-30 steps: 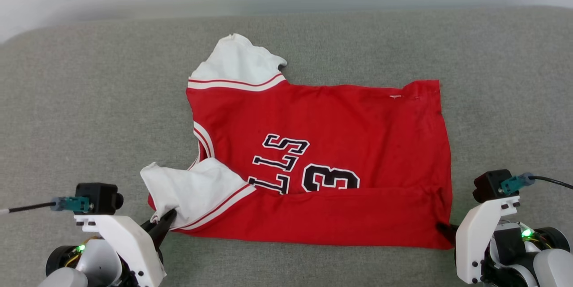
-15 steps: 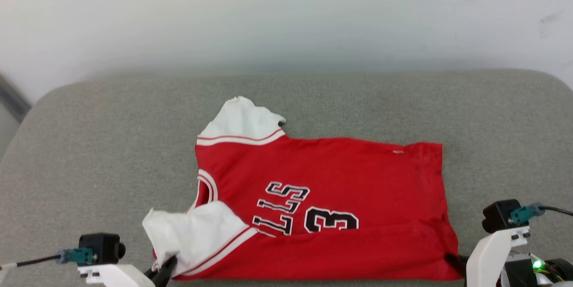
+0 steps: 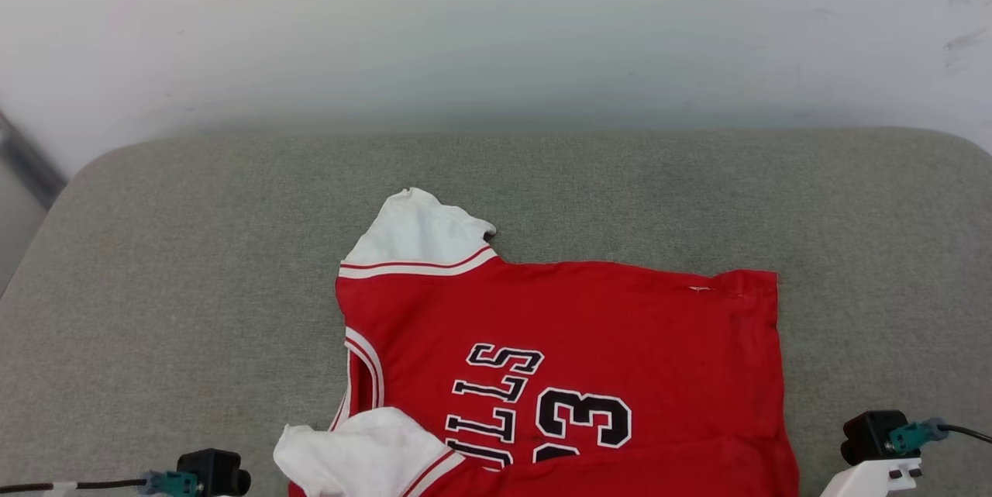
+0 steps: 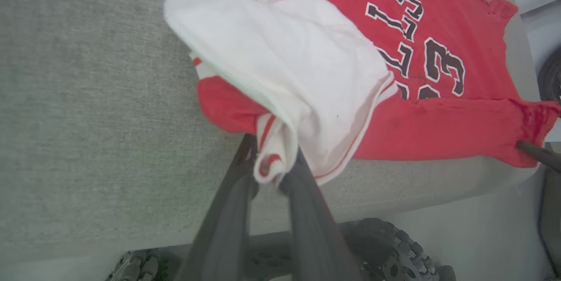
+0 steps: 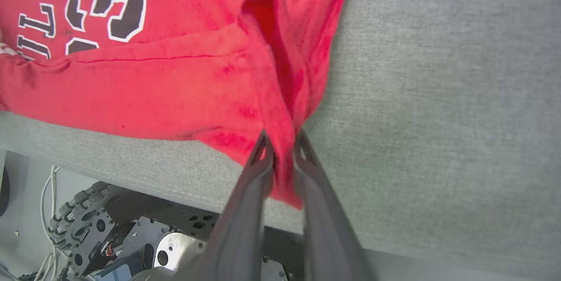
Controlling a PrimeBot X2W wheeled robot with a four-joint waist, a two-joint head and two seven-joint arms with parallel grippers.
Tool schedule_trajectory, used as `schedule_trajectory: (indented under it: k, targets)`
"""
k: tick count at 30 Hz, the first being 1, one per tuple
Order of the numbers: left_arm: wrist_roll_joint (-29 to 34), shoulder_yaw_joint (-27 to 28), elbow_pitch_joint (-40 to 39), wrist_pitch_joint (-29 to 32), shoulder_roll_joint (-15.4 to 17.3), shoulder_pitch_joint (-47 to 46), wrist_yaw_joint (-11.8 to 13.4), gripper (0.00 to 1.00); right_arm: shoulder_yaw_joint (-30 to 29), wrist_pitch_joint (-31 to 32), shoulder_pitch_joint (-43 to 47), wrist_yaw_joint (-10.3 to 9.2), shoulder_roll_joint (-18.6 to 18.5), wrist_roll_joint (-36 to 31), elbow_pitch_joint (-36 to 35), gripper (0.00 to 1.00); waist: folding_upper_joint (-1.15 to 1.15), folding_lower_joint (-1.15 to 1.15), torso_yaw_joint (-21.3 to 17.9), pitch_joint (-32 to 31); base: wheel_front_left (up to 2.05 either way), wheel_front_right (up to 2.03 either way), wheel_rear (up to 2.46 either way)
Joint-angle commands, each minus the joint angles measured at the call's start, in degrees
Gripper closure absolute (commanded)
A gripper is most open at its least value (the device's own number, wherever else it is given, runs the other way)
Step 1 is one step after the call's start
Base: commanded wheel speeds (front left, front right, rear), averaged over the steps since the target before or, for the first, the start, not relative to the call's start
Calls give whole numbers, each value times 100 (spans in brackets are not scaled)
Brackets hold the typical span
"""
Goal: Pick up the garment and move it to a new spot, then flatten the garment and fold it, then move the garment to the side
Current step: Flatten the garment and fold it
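Pinching sleeve [image 4: 285, 79] and hem corner [image 5: 271, 110], left jaws and right jaws hold the shirt [image 3: 589, 326] taut for folding.

Brightness: bright, even and diffuse in all 3 views.
Shadows: faint, soft rim under the red jersey-style T-shirt with white sleeves [image 3: 589, 326] on the grey fabric-covered table [image 3: 194, 288].
Washout: pale wall [image 3: 496, 32] nearly featureless in the head view.
Focus: dark fingers of the left gripper [image 4: 274, 165] and right gripper [image 5: 282, 143] blurred near each lens.
Distortion: wide-angle bending toward wrist-view borders.
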Motion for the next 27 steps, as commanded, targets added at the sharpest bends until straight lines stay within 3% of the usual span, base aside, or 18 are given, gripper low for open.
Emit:
schedule_trajectory:
  k: [1, 2, 3, 8, 15, 21, 27]
  targets:
    - [-23, -4, 120, -35, -83, -121, -81, 68, 13, -111, 69, 0, 29, 16, 32, 0, 0, 0, -9, 16, 0, 0, 0]
    - [-28, -13, 243, -69, -113, -161, -136, 4, 51, -222, 90, 0, 30, 6, 50, 0, 0, 0, -17, 25, 0, 0, 0]
    - [-4, 2, 326, -115, -137, -230, -169, 0, 86, -384, 90, 0, 32, 3, 37, 0, 0, 0, -25, 34, 0, 0, 0]
    - [237, 118, 521, -443, -79, -448, -205, 0, 211, -1636, 13, 0, 36, -162, -118, 0, 0, 0, -90, 55, 0, 0, 0]
    - [779, 362, 343, -1116, 73, -709, 67, 0, 106, -3356, -313, 0, 281, -710, -321, 0, 0, 0, -280, 49, 0, 0, 0]
    - [1277, 566, 71, -1741, 45, -1159, 354, 0, 61, -3994, -620, 0, 541, -1187, -751, 0, 0, 0, -537, 335, 0, 0, 0]
    - [1579, 670, -11, -1983, 27, -1923, 381, 0, 72, -4127, -1089, 0, 732, -1350, -1154, 0, 0, 0, -871, 1063, 0, 0, 0]
